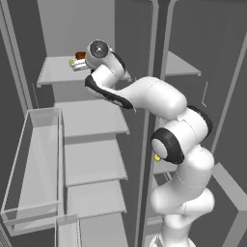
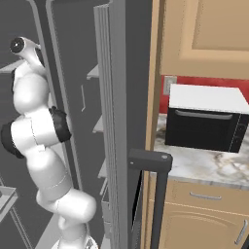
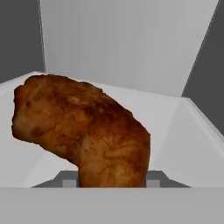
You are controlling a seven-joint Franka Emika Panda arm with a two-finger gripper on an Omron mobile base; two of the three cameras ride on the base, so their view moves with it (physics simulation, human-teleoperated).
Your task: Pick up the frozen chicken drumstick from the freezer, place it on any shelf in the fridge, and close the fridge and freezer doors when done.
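- Grey fridge walls and broad pale shelves run down the left base view, both doors standing open; a black microwave sits on a marble counter at 3 o'clock in the right base view.
- Gripper reaches over the top shelf, clamped shut on the frozen chicken drumstick.
- Drumstick sits between the finger tips, just above the shelf surface. In the hand view its long axis rises from 6 o'clock toward 10 o'clock, thick end uppermost.
- Bare shelf spreads around the meat except for a green item right beside it, with the back wall at 12 o'clock, so I judge a short descent and release is what remains here.
- Clear door bin hangs at 8 o'clock, apart from the arm.
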